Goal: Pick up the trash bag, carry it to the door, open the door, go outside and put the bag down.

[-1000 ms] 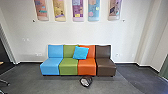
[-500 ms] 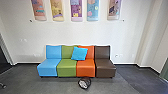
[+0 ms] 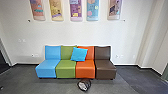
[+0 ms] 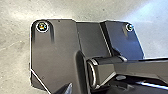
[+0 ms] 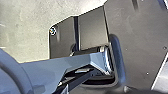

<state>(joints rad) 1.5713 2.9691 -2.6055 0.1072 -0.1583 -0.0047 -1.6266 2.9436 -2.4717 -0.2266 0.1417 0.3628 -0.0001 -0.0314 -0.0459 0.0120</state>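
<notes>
Trash bag (image 3: 83,85), if I read the dark bundle right, was on the floor (image 3: 57,87) just in front of the sofa (image 3: 65,68), by its orange seat (image 3: 85,68). It sat ahead of the robot near centerline, so neither arm looked clearly nearer. Pale end pointed away from the sofa, toward the robot and a bit left; long axis looked short, slanting back right to the sofa. Couldn't tell if left gripper or right gripper was open or closed.
</notes>
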